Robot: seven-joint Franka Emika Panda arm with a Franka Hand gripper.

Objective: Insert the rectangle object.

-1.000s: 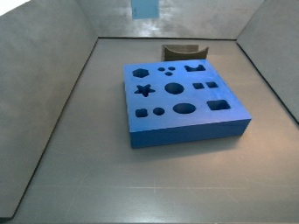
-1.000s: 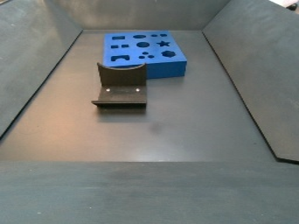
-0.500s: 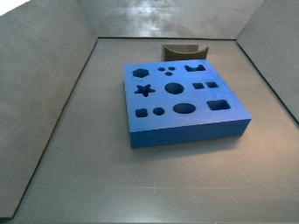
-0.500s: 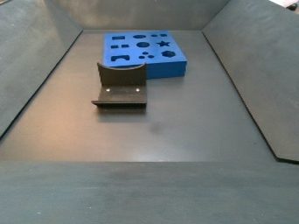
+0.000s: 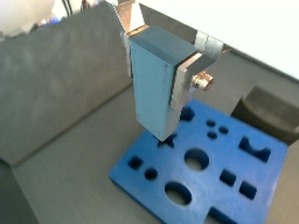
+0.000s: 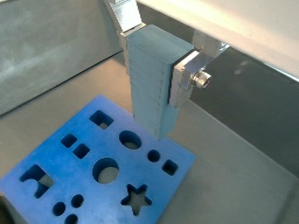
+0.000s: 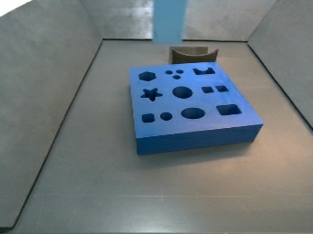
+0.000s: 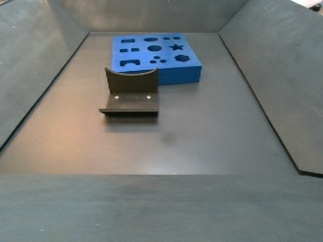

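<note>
My gripper (image 5: 158, 52) is shut on the rectangle object (image 5: 155, 96), a pale sky-blue elongated block that hangs upright from the silver fingers (image 5: 194, 68). Both wrist views show it (image 6: 149, 96) held well above the darker blue board (image 5: 152, 179) with shaped holes (image 6: 70, 171). Its lower end points over the board's edge area. In a side view the block (image 7: 169, 20) shows at the top, above and behind the board (image 7: 196, 139); the gripper itself is out of that view. The board also shows far back in a side view (image 8: 177, 76), where block and gripper are out of view.
The dark fixture (image 8: 130, 95) stands on the grey floor beside the board; it also shows behind the board (image 7: 189, 52) and in a wrist view (image 5: 267, 112). Sloping grey walls (image 7: 49, 82) enclose the floor.
The pale blue block has come down into a side view from the top edge, lower than before. The board and the fixture have not moved.
</note>
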